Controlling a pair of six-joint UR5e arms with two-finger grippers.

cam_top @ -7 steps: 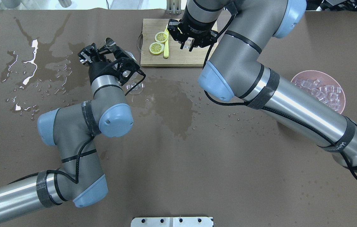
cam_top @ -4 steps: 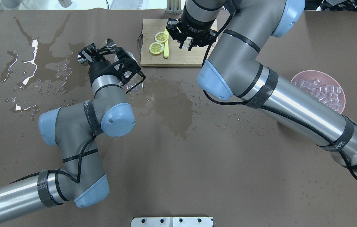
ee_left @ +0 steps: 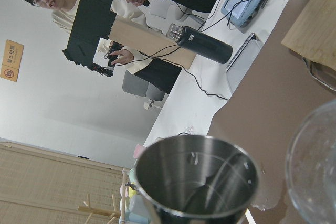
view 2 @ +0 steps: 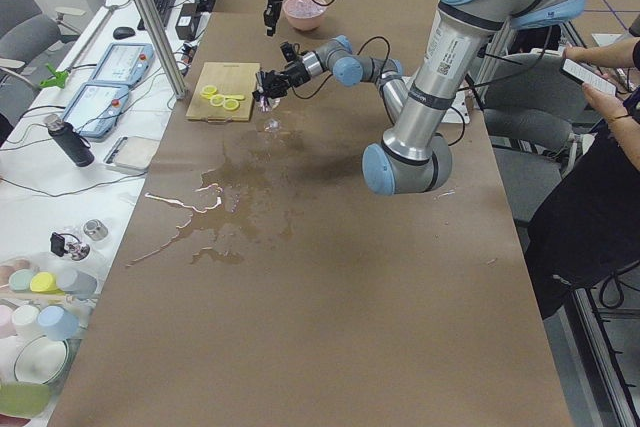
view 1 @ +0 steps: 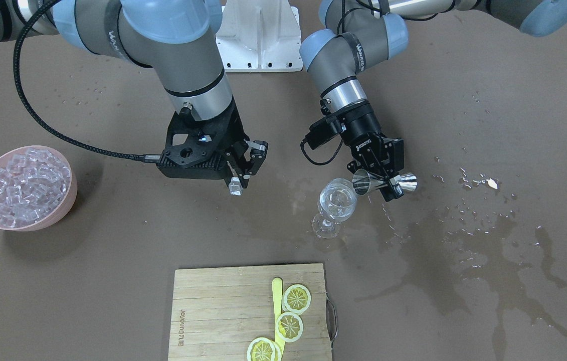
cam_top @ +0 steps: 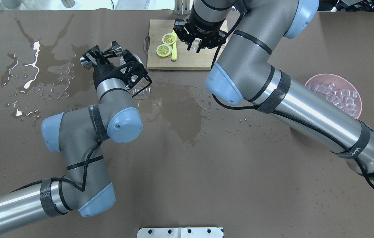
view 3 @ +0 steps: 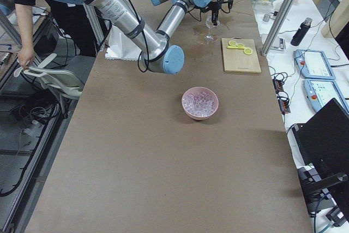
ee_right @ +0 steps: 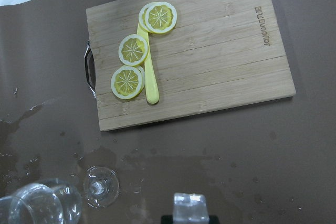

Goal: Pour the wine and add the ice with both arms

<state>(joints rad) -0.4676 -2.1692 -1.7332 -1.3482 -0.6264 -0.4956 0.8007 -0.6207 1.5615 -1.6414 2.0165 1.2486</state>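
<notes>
Risk: knocked glass, lost ice.
Your right gripper (view 1: 237, 181) pinches one ice cube (view 1: 235, 190), well apart from the wine glass (view 1: 336, 203) at its 3 o'clock in the front view. Your left gripper (view 1: 386, 181) clamps the tipped jigger (view 1: 362, 181) at that rim, so crowding in could topple the glass.

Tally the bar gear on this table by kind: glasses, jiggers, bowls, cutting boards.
wine glass: 1
jigger: 1
pink bowl: 1
cutting board: 1
Total: 4
</notes>
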